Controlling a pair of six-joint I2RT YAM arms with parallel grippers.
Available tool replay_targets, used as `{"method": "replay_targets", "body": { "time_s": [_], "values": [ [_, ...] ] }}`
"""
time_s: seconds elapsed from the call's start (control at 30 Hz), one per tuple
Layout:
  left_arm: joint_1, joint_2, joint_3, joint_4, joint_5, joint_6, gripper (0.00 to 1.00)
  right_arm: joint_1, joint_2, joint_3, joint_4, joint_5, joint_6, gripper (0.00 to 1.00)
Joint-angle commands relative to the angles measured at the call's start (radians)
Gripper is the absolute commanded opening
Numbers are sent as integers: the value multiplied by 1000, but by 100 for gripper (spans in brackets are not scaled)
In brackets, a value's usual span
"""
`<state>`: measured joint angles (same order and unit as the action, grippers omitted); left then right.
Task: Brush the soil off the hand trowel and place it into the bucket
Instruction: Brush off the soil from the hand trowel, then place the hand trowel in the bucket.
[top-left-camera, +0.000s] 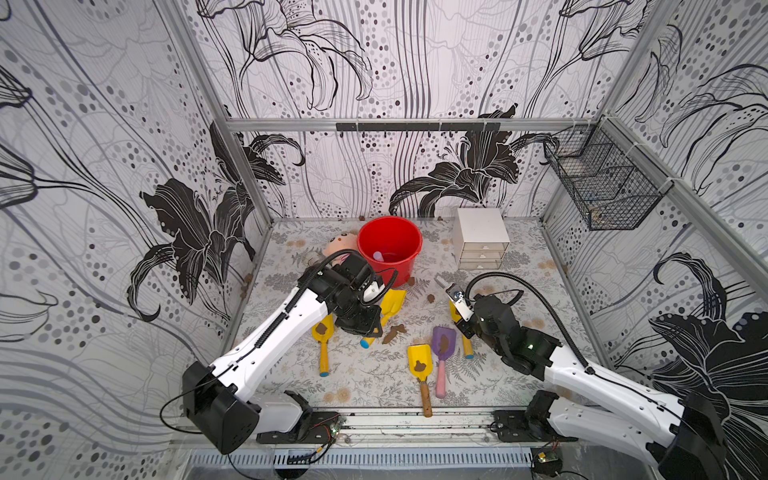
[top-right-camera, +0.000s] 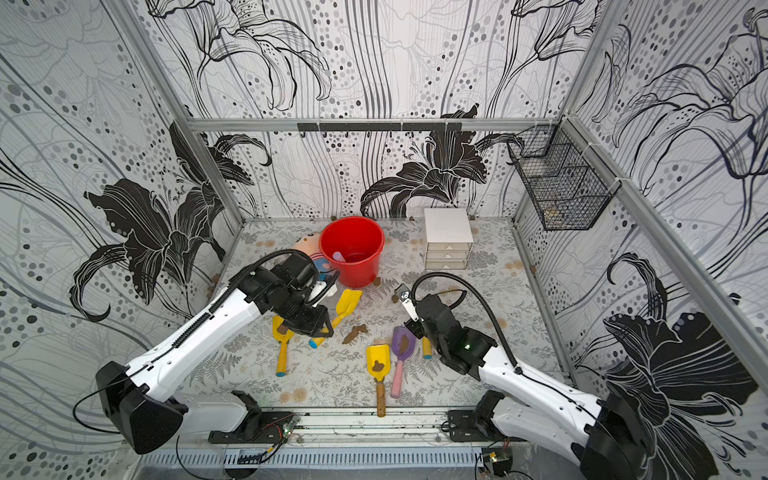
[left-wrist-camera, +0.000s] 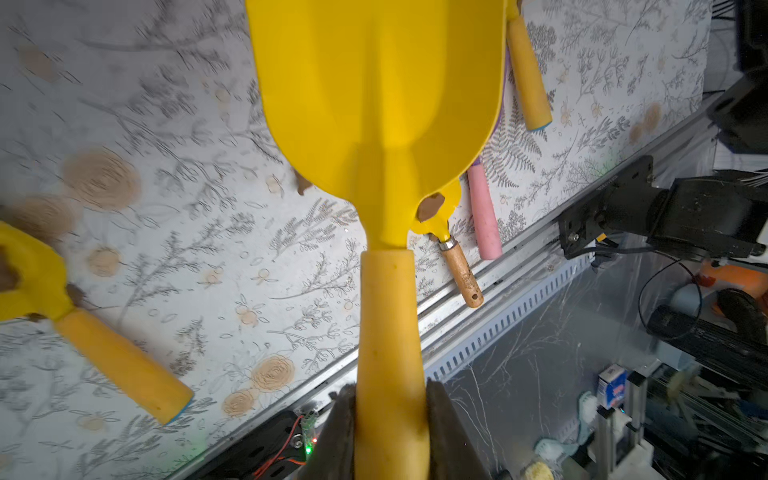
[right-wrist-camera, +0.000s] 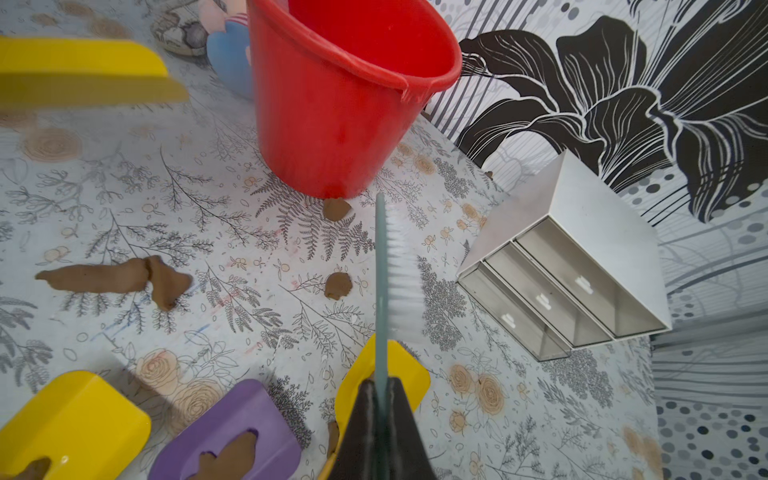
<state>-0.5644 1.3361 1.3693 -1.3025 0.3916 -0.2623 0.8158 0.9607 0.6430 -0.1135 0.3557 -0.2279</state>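
My left gripper (left-wrist-camera: 390, 399) is shut on the yellow handle of a yellow hand trowel (left-wrist-camera: 374, 83), held above the table in front of the bucket. Its blade (top-left-camera: 392, 301) looks bare of soil. The red bucket (top-left-camera: 390, 249) stands at the back of the table, and a pale object lies inside it. My right gripper (right-wrist-camera: 380, 384) is shut on the thin teal handle of a white-bristled brush (right-wrist-camera: 399, 270), which points toward the bucket's base (right-wrist-camera: 332, 166). Brown soil clumps (right-wrist-camera: 116, 278) lie on the table between the arms.
Four more trowels lie in front: two yellow ones (top-left-camera: 323, 345), a yellow one with a wooden handle (top-left-camera: 420, 370) and a purple one with a pink handle (top-left-camera: 442, 353), each with soil on it. A white drawer box (top-left-camera: 482, 245) stands beside the bucket. A doll head (top-left-camera: 340, 245) lies behind my left arm.
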Motion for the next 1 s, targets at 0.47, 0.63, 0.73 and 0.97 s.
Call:
{"method": "replay_targets", "body": {
  "time_s": [0.47,0.63,0.73,0.97],
  "values": [
    [162,417,630,-51,-269,121,2,-27,48,66,-63,-98,70,0],
    [210,555,759,-99,-223,159,5,-27,44,53,-64,-98,76,0],
    [221,625,825,-115,-169,175,8,-27,49,48,-63,-97,83,0],
    [260,733,937,-171,-189,216,12,-27,59,40,-57,-101,93,0]
  ]
}}
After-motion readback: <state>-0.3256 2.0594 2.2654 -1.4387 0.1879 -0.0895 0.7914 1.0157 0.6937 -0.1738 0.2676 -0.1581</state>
